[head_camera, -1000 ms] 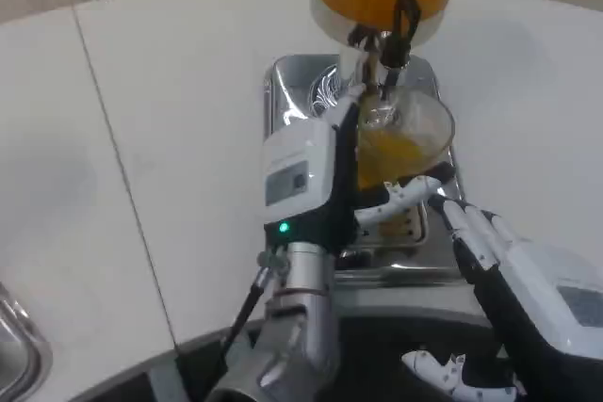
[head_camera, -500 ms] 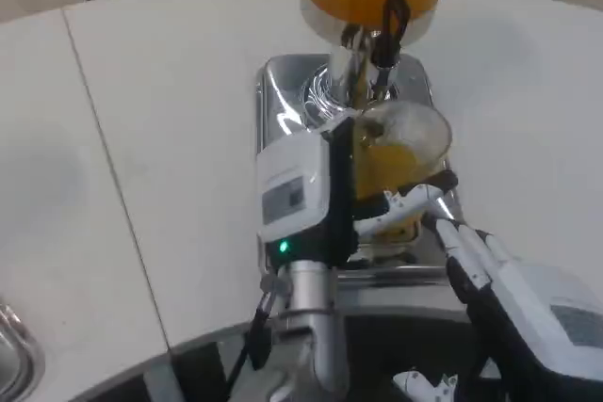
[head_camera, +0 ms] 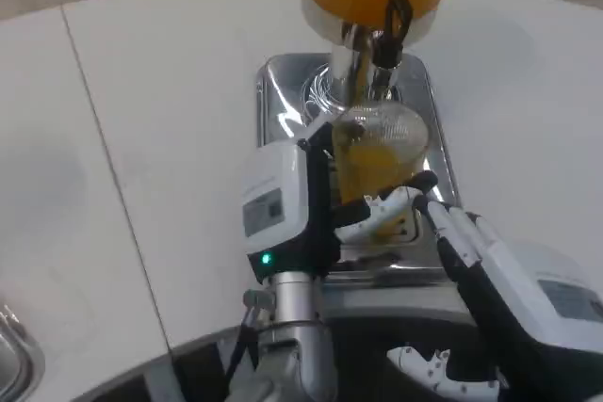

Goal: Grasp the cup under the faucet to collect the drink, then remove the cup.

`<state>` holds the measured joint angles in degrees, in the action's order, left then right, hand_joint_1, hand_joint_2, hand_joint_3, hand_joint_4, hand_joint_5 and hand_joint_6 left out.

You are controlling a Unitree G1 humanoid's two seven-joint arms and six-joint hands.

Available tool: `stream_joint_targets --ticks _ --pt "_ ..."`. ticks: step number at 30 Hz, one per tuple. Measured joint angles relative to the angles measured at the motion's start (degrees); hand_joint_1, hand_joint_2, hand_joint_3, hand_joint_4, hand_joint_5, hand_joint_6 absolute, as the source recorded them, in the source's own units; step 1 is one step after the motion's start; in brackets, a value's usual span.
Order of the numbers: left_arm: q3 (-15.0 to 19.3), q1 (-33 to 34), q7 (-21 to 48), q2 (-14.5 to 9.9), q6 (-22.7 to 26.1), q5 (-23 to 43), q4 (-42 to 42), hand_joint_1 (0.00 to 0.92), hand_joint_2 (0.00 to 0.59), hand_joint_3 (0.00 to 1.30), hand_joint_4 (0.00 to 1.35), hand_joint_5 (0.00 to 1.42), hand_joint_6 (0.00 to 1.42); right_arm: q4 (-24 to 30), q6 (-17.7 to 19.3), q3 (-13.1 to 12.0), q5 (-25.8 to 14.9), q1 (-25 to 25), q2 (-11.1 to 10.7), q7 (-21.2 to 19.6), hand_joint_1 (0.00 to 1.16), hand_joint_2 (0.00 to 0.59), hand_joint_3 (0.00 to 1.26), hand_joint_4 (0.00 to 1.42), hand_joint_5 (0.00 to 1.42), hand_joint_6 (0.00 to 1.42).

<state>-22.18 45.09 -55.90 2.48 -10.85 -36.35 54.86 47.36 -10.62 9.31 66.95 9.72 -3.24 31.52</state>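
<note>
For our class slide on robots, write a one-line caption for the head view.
Left hand holds a clear cup of orange drink under the dispenser faucet; right hand waits beside.

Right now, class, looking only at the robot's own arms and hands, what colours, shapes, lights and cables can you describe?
The left hand has a boxy white back with a grey rectangular panel, black sides and a small green light near the wrist. Its forearm is a silver cylinder with a thin black cable beside it. The right hand also has a white back with a grey panel over black, and slim fingers in white and black.
</note>
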Motion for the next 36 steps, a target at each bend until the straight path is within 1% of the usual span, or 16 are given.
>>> stream_joint_targets --ticks 5,9,15,20,23,25,30,34,36 --pt "0.4 -0.4 -0.5 -0.7 -1.1 0.0 0.0 0.594 0.080 1.11 1.24 1.42 1.42 -0.9 0.0 0.1 -1.2 -0.5 -0.2 -0.6 0.56 0.327 0.00 0.00 0.00 0.06" --pt "0.5 -1.1 -1.2 -1.9 -2.3 -0.3 -0.1 0.595 0.080 1.12 1.24 1.42 1.42 -1.6 0.0 0.1 -2.0 -0.4 -0.9 -1.1 0.56 0.329 0.00 0.00 0.00 0.06" --pt "0.7 -2.6 -1.8 -5.1 -4.0 -0.5 -1.6 0.596 0.080 1.13 1.24 1.42 1.42 -1.5 0.3 0.5 -2.4 1.2 -1.5 -2.8 0.56 0.333 0.00 0.00 0.00 0.06" --pt "0.7 -4.3 -2.3 -7.2 -4.6 -0.6 -3.5 0.596 0.080 1.12 1.24 1.42 1.42 -0.4 1.0 1.0 -2.4 1.9 -2.0 -4.0 0.57 0.338 0.00 0.00 0.00 0.06" --pt "0.8 -5.1 -2.3 -8.2 -4.6 -0.6 -4.6 0.596 0.080 1.12 1.24 1.42 1.42 0.3 1.6 0.7 -2.6 1.7 -2.4 -4.2 0.57 0.339 0.00 0.00 0.00 0.06" --pt "1.0 -5.7 -2.3 -9.1 -4.6 -0.5 -6.1 0.597 0.079 1.12 1.24 1.42 1.42 0.4 1.7 0.2 -3.1 1.7 -3.1 -4.3 0.57 0.339 0.00 0.00 0.00 0.06" --pt "1.3 -7.6 -2.0 -10.6 -4.7 -0.5 -8.9 0.601 0.076 1.12 1.24 1.42 1.42 0.3 1.7 -0.3 -3.5 1.7 -4.0 -4.3 0.58 0.344 0.00 0.00 0.00 0.06" --pt "2.4 -9.7 -1.0 -12.1 -5.2 -0.4 -11.6 0.603 0.076 1.12 1.24 1.42 1.42 0.3 1.9 -0.6 -3.4 1.7 -4.5 -4.6 0.58 0.345 0.00 0.00 0.00 0.06" --pt "3.3 -11.0 -0.3 -13.2 -5.4 -0.3 -13.0 0.604 0.075 1.12 1.24 1.42 1.42 0.3 2.3 -0.7 -3.4 1.7 -5.2 -4.9 0.59 0.345 0.00 0.00 0.00 0.06"
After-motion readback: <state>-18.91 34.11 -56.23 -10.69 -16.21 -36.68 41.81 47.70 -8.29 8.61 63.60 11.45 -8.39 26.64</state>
